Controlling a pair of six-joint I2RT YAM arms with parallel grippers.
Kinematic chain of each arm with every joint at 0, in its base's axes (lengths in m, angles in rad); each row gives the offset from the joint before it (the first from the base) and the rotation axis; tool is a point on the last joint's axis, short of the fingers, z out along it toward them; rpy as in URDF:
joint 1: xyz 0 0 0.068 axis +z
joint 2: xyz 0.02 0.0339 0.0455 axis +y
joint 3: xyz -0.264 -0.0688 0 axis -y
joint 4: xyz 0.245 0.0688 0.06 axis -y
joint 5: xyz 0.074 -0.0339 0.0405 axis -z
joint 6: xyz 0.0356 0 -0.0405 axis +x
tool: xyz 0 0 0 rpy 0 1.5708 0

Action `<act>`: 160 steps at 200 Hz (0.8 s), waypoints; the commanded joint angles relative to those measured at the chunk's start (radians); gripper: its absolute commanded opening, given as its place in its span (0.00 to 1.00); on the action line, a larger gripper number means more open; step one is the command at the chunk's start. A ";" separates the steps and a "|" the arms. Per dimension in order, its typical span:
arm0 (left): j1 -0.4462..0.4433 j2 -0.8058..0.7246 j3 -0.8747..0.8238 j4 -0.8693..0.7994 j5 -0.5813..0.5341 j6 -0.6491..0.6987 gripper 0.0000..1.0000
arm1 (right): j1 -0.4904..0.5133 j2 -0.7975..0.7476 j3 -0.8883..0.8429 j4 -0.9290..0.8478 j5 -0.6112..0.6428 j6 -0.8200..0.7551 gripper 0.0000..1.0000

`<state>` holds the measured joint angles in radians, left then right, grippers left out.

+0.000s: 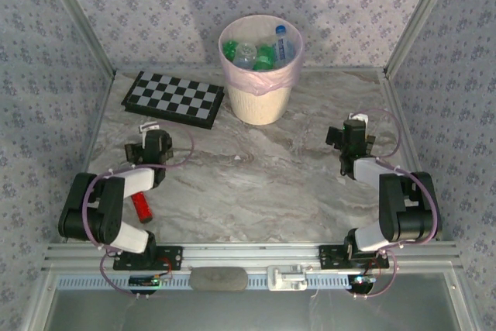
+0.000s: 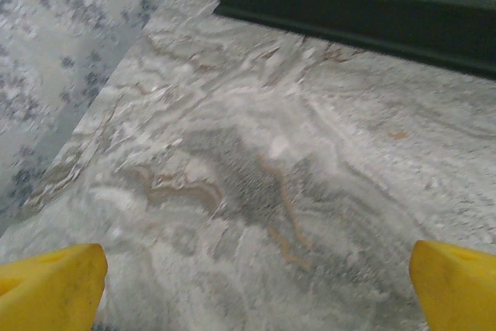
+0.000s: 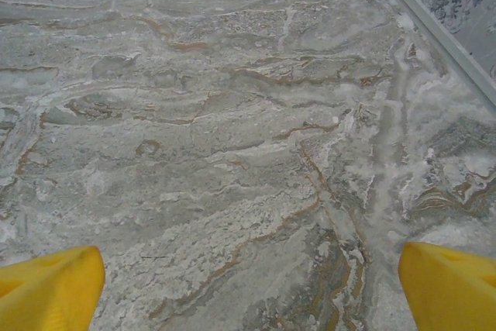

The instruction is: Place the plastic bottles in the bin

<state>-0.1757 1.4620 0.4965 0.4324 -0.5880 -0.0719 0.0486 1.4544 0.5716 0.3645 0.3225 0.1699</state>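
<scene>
The cream bin (image 1: 263,94) with its pink liner stands at the back middle of the marble table. Several plastic bottles (image 1: 256,53) lie inside it, green ones and clear ones, one with a blue cap (image 1: 280,30). My left gripper (image 1: 153,143) hovers low at the left, just in front of the checkerboard, open with nothing between its yellow fingertips (image 2: 54,288). At the right my right gripper (image 1: 350,139) is also open over bare marble, yellow fingertips (image 3: 50,288) wide apart. Both grippers are well away from the bin.
A flat black-and-white checkerboard (image 1: 173,98) lies at the back left; its dark edge (image 2: 349,13) is close ahead of the left gripper. A small red object (image 1: 141,207) lies under the left arm. Patterned walls (image 1: 46,75) enclose the table on three sides.
</scene>
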 commanded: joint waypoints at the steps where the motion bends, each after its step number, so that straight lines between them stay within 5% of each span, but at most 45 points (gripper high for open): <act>1: 0.007 0.017 0.023 0.169 0.087 0.100 1.00 | 0.004 -0.031 -0.039 0.060 0.066 -0.023 0.99; 16: 0.010 0.058 -0.033 0.337 0.102 0.134 1.00 | 0.001 -0.032 -0.047 0.076 0.093 -0.031 0.99; 93: 0.146 0.038 -0.029 0.261 0.319 0.013 0.99 | 0.025 -0.040 -0.062 0.112 0.034 -0.086 0.99; 117: 0.144 0.104 -0.151 0.573 0.319 0.030 1.00 | 0.047 -0.045 -0.062 0.099 0.012 -0.082 0.99; 128: 0.141 0.052 -0.132 0.441 0.337 0.022 1.00 | 0.055 -0.044 -0.060 0.096 -0.003 -0.077 0.99; 160: 0.141 0.082 -0.112 0.458 0.348 0.037 1.00 | 0.075 -0.033 -0.050 0.092 -0.004 -0.098 0.99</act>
<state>-0.0349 1.5410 0.3645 0.8165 -0.2760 -0.0273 0.1131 1.4303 0.5186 0.4603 0.3328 0.0967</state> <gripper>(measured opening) 0.996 0.991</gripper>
